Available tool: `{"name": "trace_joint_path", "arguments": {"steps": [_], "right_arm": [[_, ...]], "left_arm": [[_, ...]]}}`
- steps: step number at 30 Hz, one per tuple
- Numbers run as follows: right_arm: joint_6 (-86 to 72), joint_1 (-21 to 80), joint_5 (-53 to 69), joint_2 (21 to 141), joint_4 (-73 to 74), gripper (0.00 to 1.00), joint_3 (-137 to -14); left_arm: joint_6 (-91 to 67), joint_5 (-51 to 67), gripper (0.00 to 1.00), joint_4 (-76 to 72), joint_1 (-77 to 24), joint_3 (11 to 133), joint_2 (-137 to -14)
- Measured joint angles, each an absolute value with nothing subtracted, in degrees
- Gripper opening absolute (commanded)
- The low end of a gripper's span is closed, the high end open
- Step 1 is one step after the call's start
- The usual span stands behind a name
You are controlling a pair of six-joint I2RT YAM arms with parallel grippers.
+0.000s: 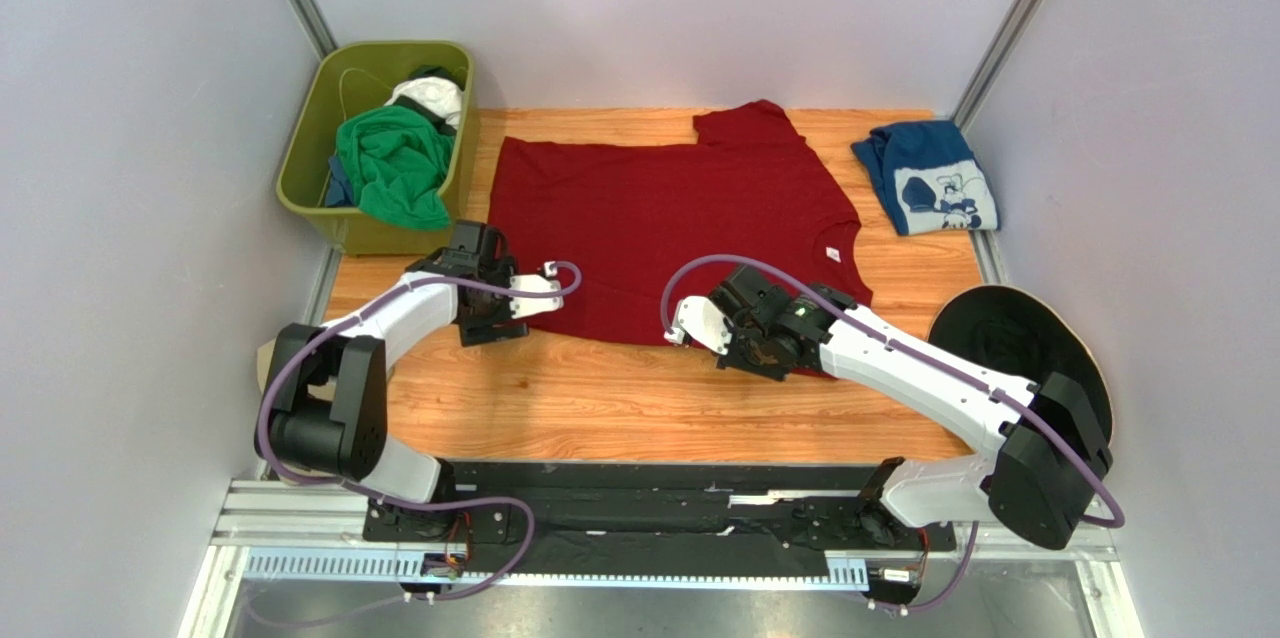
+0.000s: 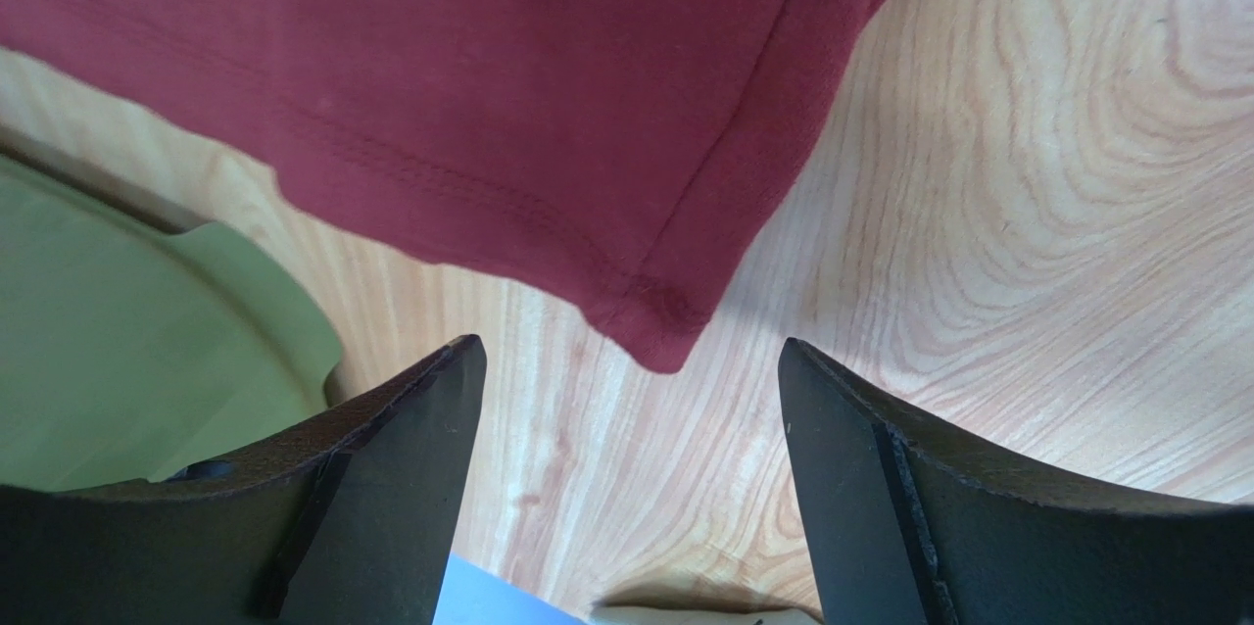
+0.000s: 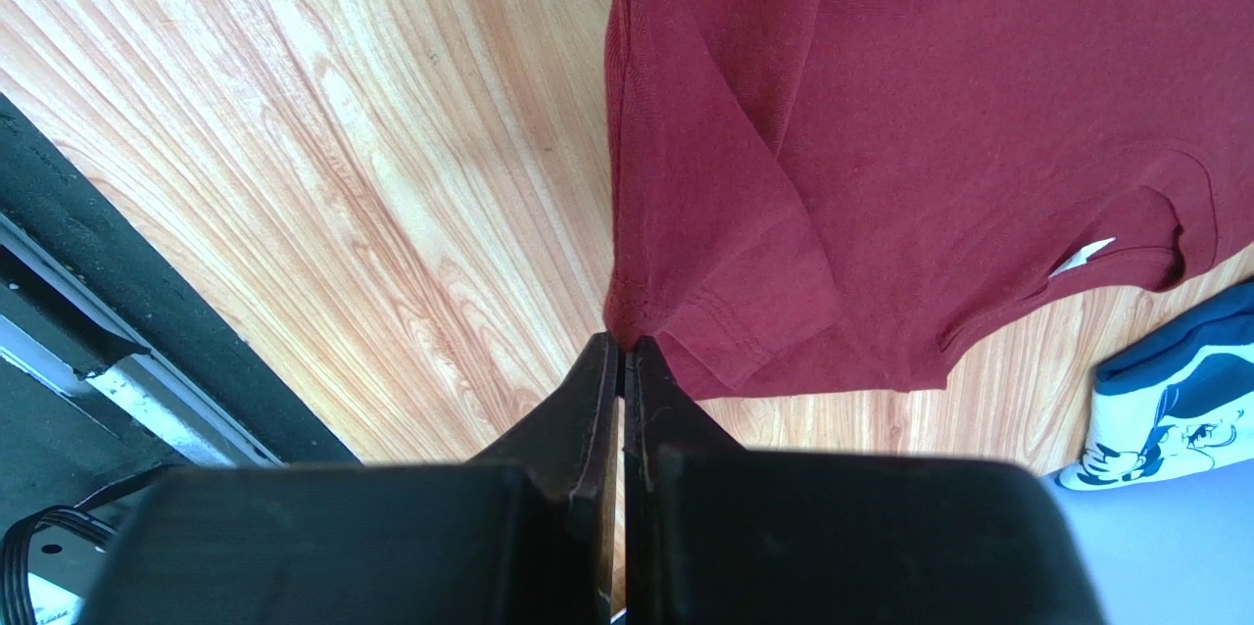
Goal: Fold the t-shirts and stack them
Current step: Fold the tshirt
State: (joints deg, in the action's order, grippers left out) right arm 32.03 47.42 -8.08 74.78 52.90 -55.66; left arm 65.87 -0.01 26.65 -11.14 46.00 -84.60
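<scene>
Spread t-shirt [image 1: 676, 233] central; bin [image 1: 305, 158] holding crumpled t-shirt [image 1: 394, 166] behind-left; folded t-shirt [image 1: 927, 176] behind-right

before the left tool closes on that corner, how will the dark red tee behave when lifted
Likely floppy: the dark red t-shirt lies flat and thin on the table, so lifting its corner would probably leave the rest draping and dragging. Probably light for its spread: the hem looks thin. Pushed, it would likely bunch rather than slide whole.

The matt dark red cloth t-shirt [image 1: 661, 233] is lying on a smooth wood-grain tabletop [image 1: 601, 398], a dull green plastic bin [image 1: 353, 230] sitting at ten o'clock.
</scene>
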Motion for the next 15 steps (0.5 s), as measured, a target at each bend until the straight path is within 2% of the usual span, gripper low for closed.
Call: {"name": "trace_joint_path", "arguments": {"steps": [5,8,12,15], "right_arm": [[32.0,47.4,-8.1,74.9,52.8,0.0,-55.5],[32.0,47.4,-8.1,74.9,52.9,0.0,-55.4],[32.0,47.4,-8.1,74.9,52.7,0.0,-55.2],[32.0,47.4,-8.1,75.0,52.6,0.0,-55.1]], "left_arm": [[66.5,-0.1,0.79,26.8,-10.3,47.4,-87.7],[66.8,-0.2,0.74,26.8,-9.7,48.6,-89.4],[67.3,-0.2,0.49,26.6,-9.2,50.1,-91.2],[67.4,-0.2,0.37,26.9,-9.2,50.7,-92.3]]}}
